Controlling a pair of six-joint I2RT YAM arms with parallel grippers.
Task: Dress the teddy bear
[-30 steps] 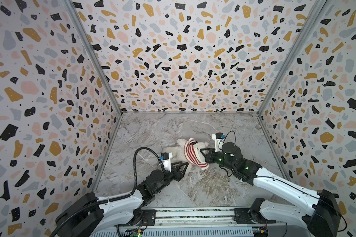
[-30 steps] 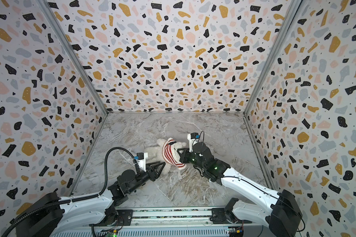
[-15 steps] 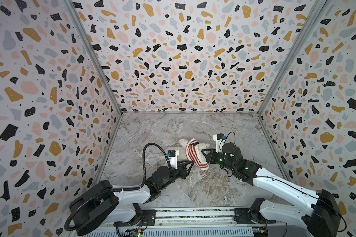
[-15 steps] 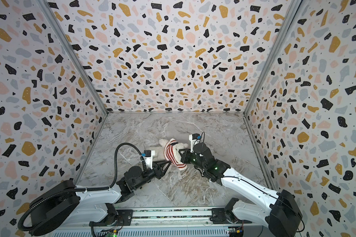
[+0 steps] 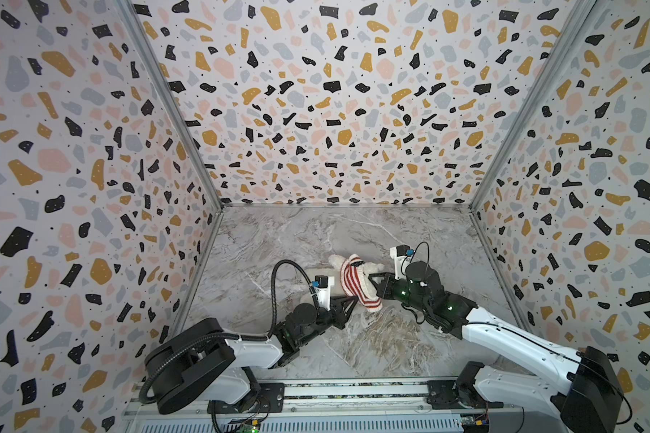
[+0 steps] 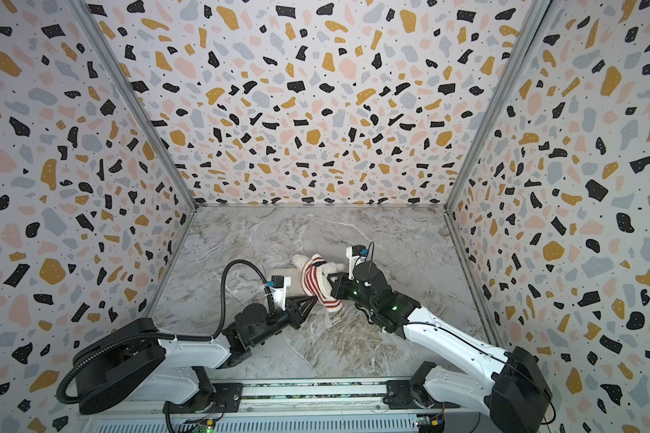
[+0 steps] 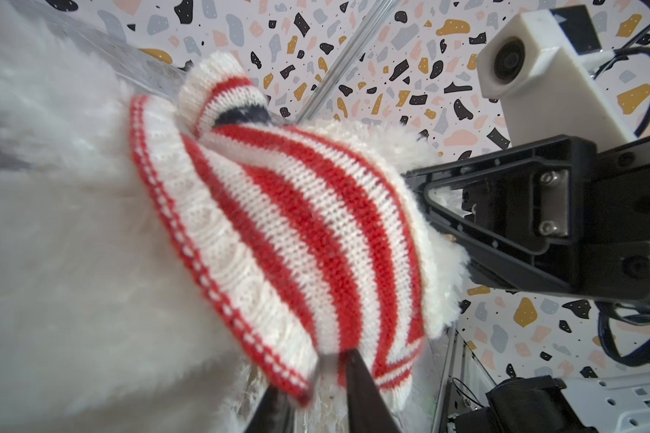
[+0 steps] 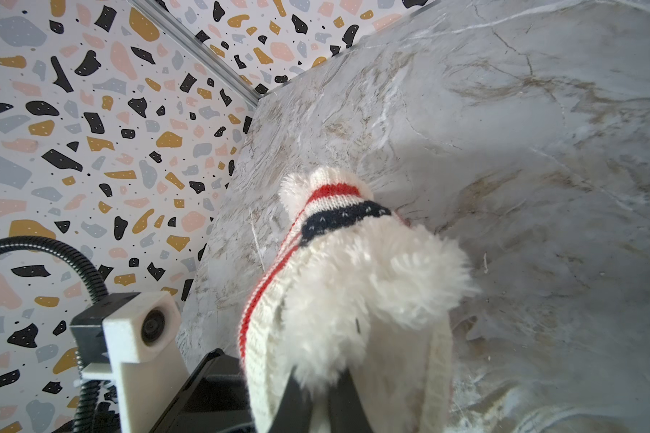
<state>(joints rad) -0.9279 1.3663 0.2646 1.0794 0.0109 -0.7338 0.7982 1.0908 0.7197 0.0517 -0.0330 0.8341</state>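
Teddy bear (image 5: pixel 376 267) lies on its side on the marble counter (image 5: pixel 316 232), about mid-width and a little nearer than centre, between the two grippers. Same placing in both top views (image 6: pixel 336 267).

Striped knit top (image 5: pixel 353 279) covers the middle of the bear. In the left wrist view, bare white plush (image 7: pixel 72 243) spreads out past the top's red-edged hem (image 7: pixel 188 240). A navy starred patch (image 8: pixel 342 219) shows on the far side of the top.

Left gripper (image 5: pixel 353 300) comes in from the near left and touches the top's near edge. In the left wrist view (image 7: pixel 331 365) its jaws are still a little apart and closing, with the hem of the top between them.

Right gripper (image 5: pixel 370 278) reaches in from the right and presses against the bear's right end, just beside the stripes. In the right wrist view (image 8: pixel 321 390) the jaws are together on a tuft of the bear's white plush, which pokes out through a cream-ribbed opening of the top. I cannot tell which part of the bear that tuft is.

The two grippers sit close together, with the top spanning the gap between them.
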